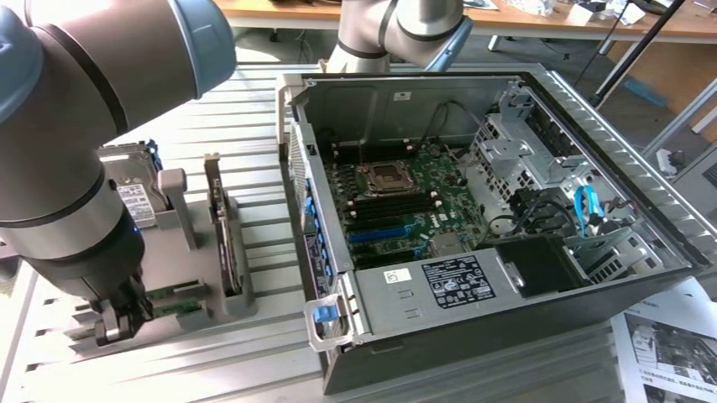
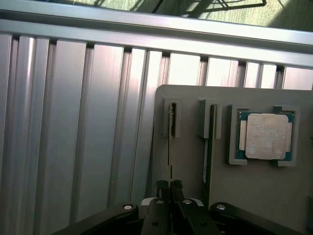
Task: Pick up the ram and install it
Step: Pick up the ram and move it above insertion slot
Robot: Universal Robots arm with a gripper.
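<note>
- Two thin green sticks stand on edge in the grey holder [image 2: 254, 196]. The ram [image 2: 170, 142] is the one right between the jaws, and the other stick [image 2: 210, 147] stands just beside them.
- The gripper [image 2: 169, 187] has its jaws almost closed, with only a thin gap. The ram's thin edge fills that gap, so I think the jaws have hold of it, one finger on each flat side.
- The rest of the ram reaches away from the jaws and sits in its slot in the holder. It does not look lifted out yet.
- The ram is probably very light (it is just a small flat board), so a soft squeeze should be enough.
- It looks stiff but thin. I think it can crack if it gets bent or twisted, so it should be moved straight along its slot.
- The flat sides look smooth and may slip. The two flat sides are the best place to hold it, pinched evenly.
- The square silver processor chip [image 2: 266, 136] lies past the other stick, well apart from the jaws.
- The open computer case [image 1: 448, 319] is far from the jaws, with its green motherboard [image 1: 409, 197] inside.
</note>
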